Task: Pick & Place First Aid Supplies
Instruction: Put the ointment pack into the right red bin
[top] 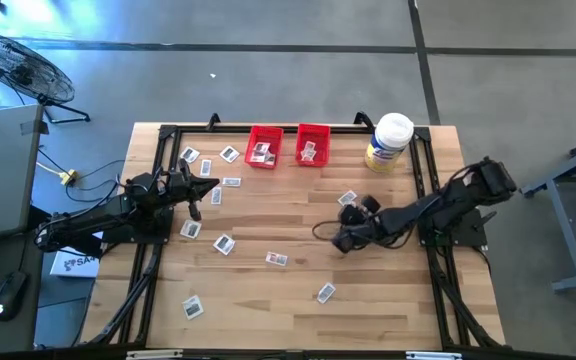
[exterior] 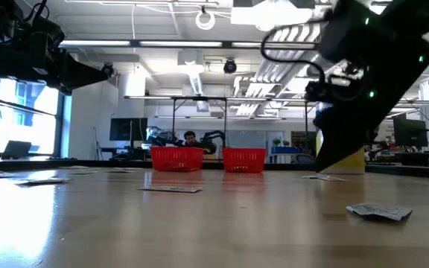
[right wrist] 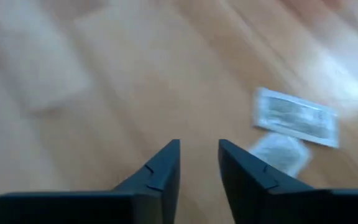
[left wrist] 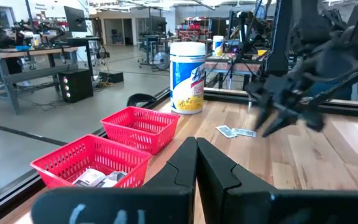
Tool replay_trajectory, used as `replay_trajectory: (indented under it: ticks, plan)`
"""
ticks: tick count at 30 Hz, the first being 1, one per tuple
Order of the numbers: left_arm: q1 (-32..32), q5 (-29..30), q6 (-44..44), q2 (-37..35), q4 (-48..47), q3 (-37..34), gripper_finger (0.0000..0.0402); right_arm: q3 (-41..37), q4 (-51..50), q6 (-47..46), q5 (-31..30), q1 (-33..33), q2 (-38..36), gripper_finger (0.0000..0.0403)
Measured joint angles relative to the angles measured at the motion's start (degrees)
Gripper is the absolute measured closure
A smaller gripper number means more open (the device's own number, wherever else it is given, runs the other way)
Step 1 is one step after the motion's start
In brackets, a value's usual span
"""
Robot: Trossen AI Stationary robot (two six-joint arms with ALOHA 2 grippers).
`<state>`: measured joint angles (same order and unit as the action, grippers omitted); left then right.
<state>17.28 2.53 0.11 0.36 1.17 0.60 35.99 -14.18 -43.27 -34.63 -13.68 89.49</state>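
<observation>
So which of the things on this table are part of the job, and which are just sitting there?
Part of the job:
- packets scattered over the table
- left red bin and right red bin, each already holding packets
- right gripper, fingers apart above the wood
- left gripper, fingers shut

Just sitting there:
- wipes jar
- fan on the floor

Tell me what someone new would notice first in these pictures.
Probably the two red bins at the table's far edge, each with packets inside, beside a white-lidded jar at the far right corner. Next, the many small packets scattered over the wooden table, mostly on the left half. The right gripper hovers open near two packets, while the left gripper is shut, pointing toward the bins.
</observation>
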Motion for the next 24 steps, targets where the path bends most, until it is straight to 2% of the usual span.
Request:
replay_trajectory:
  ticks: [5, 10, 15, 24]
  plan:
    - [0.0, 0.0, 0.0, 0.0, 0.0, 0.0, 0.0401, -3.4, 3.7, -1.8, -4.4, 3.8, 0.0, 0.0268]
    - [0.0, 0.0, 0.0, 0.0, 0.0, 0.0, 0.0401, -5.3, 10.7, 6.0, -0.4, 5.7, 0.0, 0.0265]
    - [0.0, 0.0, 0.0, 0.0, 0.0, 0.0, 0.0401, -6.6, 12.1, 4.9, -1.4, 8.2, 0.0, 0.0265]
    - [0.0, 0.0, 0.0, 0.0, 0.0, 0.0, 0.0401, -6.9, 13.2, 7.5, 1.7, 9.8, 0.0, 0.0265]
